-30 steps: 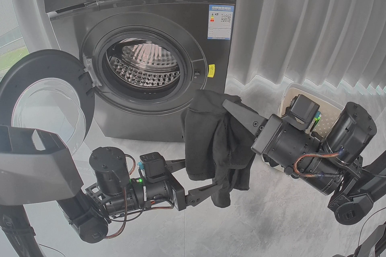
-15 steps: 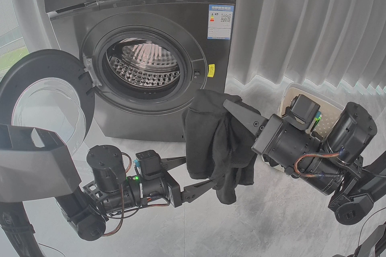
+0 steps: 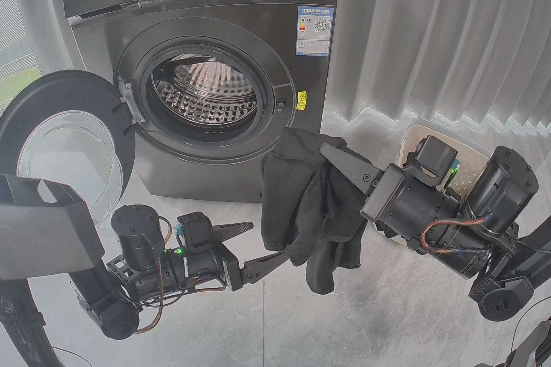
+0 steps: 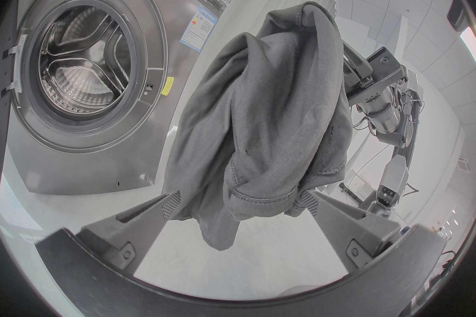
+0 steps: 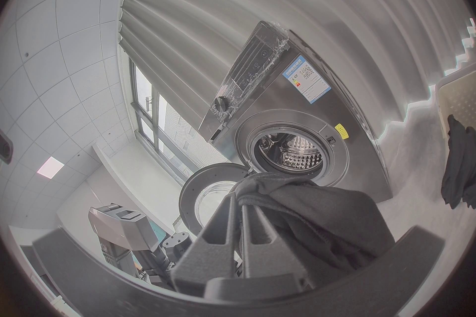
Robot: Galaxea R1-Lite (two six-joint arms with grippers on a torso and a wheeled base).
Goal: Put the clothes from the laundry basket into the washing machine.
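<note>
The dark garment [image 3: 304,207] hung in the air in front of the washing machine [image 3: 229,41], low beside the rim of the open drum [image 3: 204,93] and above the grey floor [image 3: 356,316]. The right gripper [image 3: 330,150] pinched it at its top fold, fingers pressed together on the cloth, which draped down from them in loose folds. In the right wrist view the garment [image 5: 317,219] lay bunched over the closed fingers of the right gripper [image 5: 239,204].

The left gripper [image 3: 267,240] sat lower with its fingers spread wide at the garment's bottom hem. In the left wrist view the garment [image 4: 267,134] hung down between the two spread fingers of the left gripper [image 4: 238,199], and the cloth was near the tip of only the lower finger.

The machine's round door [image 3: 63,116] stood swung open to the robot's left. The laundry basket [image 3: 427,127] sat on the floor behind the right arm, near the white curtain [image 3: 447,24]. Another dark piece of clothing [image 5: 458,169] hung over the basket [image 5: 458,90].
</note>
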